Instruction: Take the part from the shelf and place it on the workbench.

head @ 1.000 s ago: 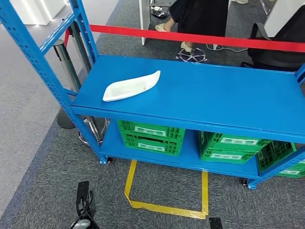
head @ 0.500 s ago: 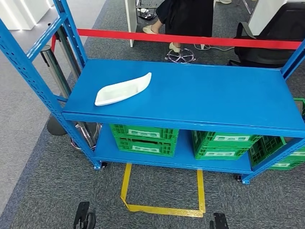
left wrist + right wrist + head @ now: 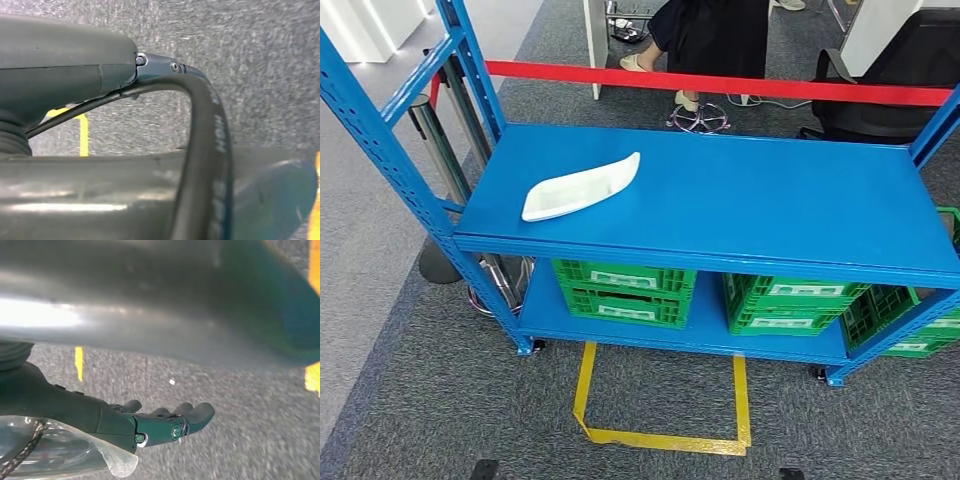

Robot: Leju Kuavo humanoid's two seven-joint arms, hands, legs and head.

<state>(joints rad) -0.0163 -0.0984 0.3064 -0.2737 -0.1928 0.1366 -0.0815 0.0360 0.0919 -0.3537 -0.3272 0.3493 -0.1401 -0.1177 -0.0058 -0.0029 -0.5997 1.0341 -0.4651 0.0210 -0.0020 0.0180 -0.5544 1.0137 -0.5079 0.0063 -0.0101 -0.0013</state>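
The white part [image 3: 580,187] lies near the shelf's [image 3: 773,205] left front edge; right robot hand [image 3: 166,425] released, left robot hand's [image 3: 68,75] state unclear.

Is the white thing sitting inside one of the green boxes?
No, the white part lies on the blue shelf top, above the green crates.

A white part [image 3: 579,188] lies on the blue shelf's [image 3: 773,200] top; green crates [image 3: 626,290] sit on its lower tier.
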